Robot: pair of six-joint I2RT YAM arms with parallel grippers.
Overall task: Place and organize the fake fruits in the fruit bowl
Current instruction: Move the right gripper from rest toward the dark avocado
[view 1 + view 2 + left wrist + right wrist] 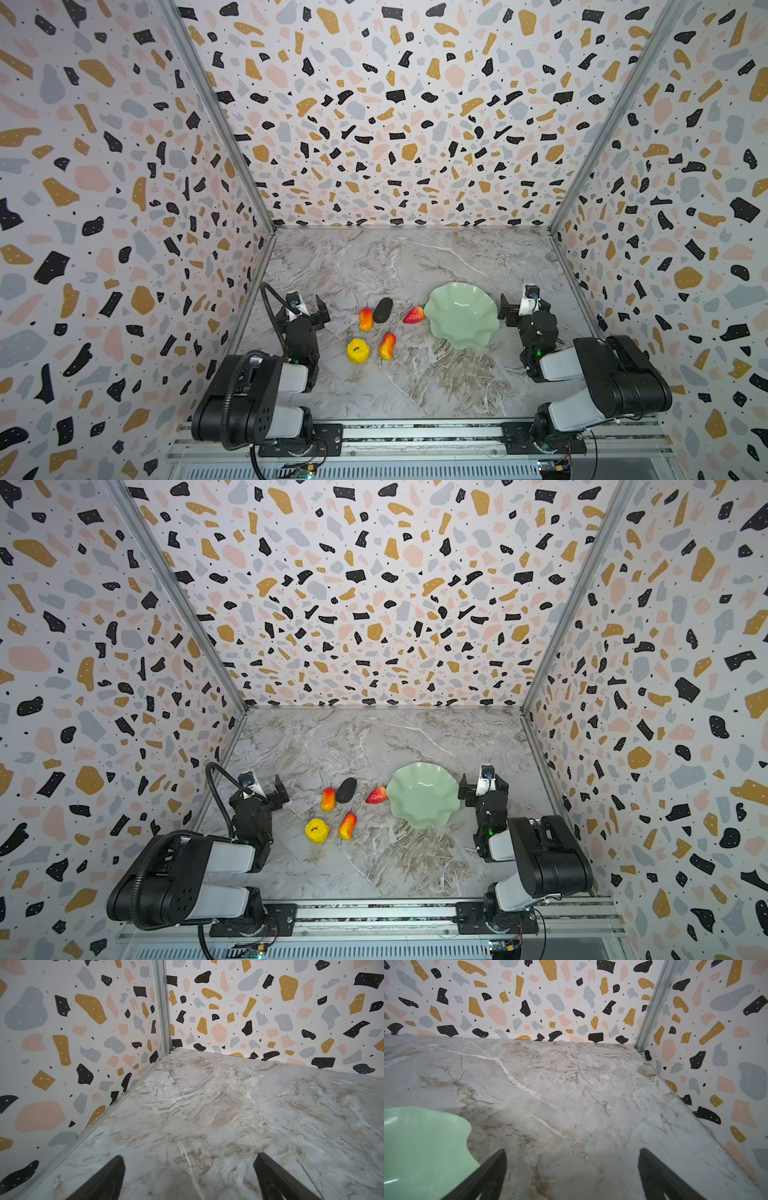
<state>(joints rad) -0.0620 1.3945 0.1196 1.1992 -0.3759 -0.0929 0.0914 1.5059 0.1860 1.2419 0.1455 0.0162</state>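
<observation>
Five fruits [382,310]: on bench [374,257], left of bowl [461,316].
L claw [189,1159], R claw [572,1153]: released, empty.
Tip: strawberry [414,315] first, nearest bowl.

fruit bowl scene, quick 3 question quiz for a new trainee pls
1. True or false: the fruit bowl already holds a fruit.
2. Which fruit lies nearest the bowl? A avocado, B strawberry, C bumpy yellow fruit.
3. How many mangoes lie on the table?
Key: 1 false; 2 B; 3 two.
</observation>
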